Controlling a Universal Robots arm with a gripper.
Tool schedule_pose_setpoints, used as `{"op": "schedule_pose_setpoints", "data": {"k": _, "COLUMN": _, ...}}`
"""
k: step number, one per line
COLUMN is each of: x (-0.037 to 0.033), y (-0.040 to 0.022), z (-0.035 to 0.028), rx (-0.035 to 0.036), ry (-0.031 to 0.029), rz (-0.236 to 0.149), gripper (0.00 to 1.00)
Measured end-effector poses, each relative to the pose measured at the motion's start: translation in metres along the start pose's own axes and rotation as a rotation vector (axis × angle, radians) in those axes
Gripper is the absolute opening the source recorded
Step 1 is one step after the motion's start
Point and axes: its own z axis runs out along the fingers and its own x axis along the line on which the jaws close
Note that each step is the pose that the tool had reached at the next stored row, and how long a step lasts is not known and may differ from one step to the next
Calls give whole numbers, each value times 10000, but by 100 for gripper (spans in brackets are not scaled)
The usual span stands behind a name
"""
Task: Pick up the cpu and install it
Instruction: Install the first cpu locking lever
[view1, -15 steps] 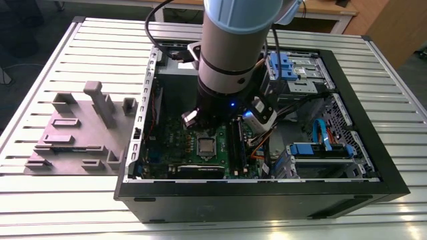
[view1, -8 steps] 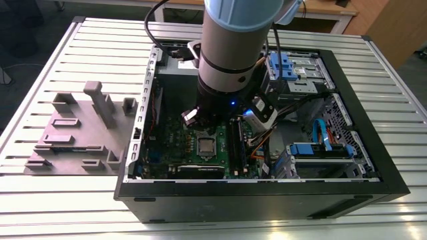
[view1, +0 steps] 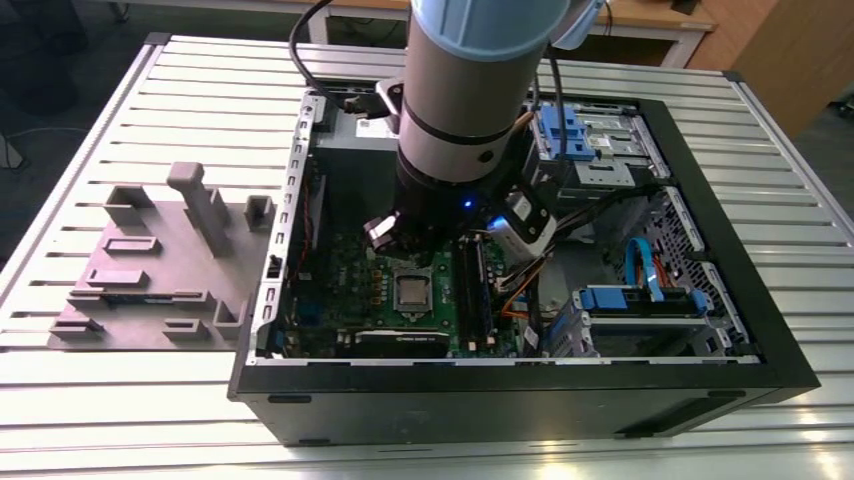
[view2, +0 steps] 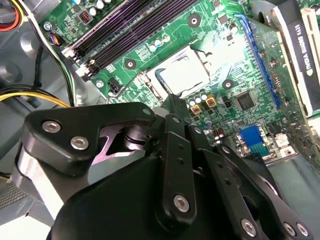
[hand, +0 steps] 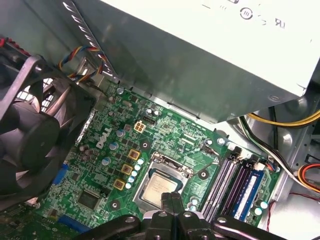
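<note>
the gripper (hand: 171, 200) has its two fingers pressed together with nothing between them. in the first wrist view the tips sit low in the middle of the frame, just above the edge of the cpu (hand: 161, 188). the cpu lies flat in its socket (hand: 145, 176) on the green board (hand: 105, 150). in the second wrist view the cpu (view2: 184, 76) is upper middle, past the finger tips. in the exterior view the arm (view1: 467, 110) reaches down into the open computer case (view1: 787, 330), and a grey fixture (view1: 160, 270) sits at the left.
</note>
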Motion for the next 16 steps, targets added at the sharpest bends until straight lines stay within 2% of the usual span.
{"op": "schedule_pose_setpoints", "data": {"k": 13, "x": -1, "y": 0, "z": -2, "rx": 0, "ry": 0, "rz": -1, "gripper": 10}}
{"op": "schedule_pose_setpoints", "data": {"k": 16, "x": -1, "y": 2, "z": -27, "rx": 3, "ry": 3, "rz": 0, "gripper": 10}}
